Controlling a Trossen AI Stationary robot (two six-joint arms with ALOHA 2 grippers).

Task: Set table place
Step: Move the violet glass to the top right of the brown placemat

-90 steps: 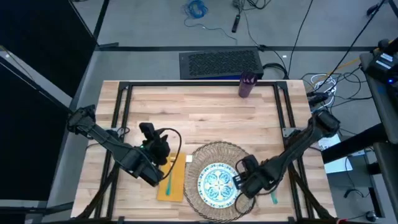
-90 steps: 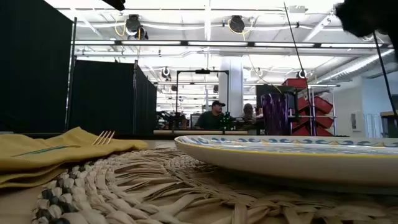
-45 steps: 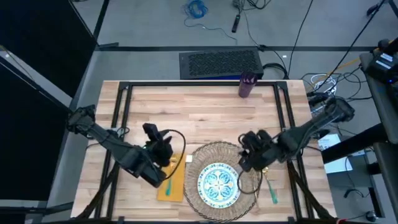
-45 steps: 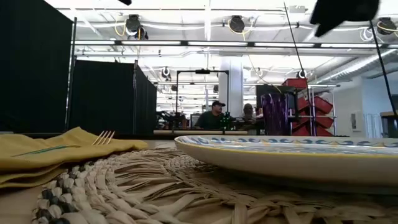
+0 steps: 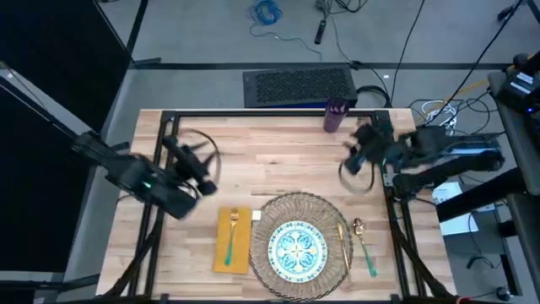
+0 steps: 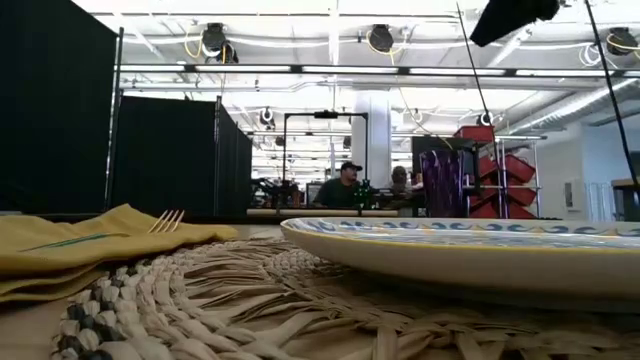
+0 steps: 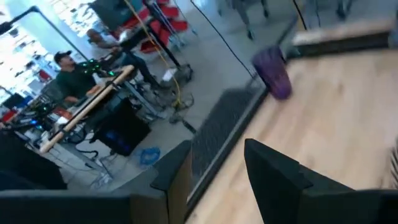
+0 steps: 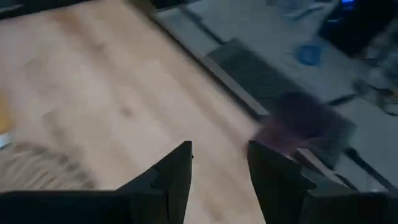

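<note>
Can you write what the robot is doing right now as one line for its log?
right gripper: open, empty, near purple cup | left gripper: open, empty | plate, fork, spoon: placed

Bare table (image 5: 278, 160) is left wide open between the placemat (image 5: 297, 242) and the purple cup (image 5: 335, 116) at the far edge. Near the placemat, passage is blocked by napkin (image 5: 233, 241) with fork (image 5: 230, 235) on one side, knife (image 5: 344, 245) and spoon (image 5: 364, 245) on the other. Both claws are held clear of the placemat, fingers parted.
</note>
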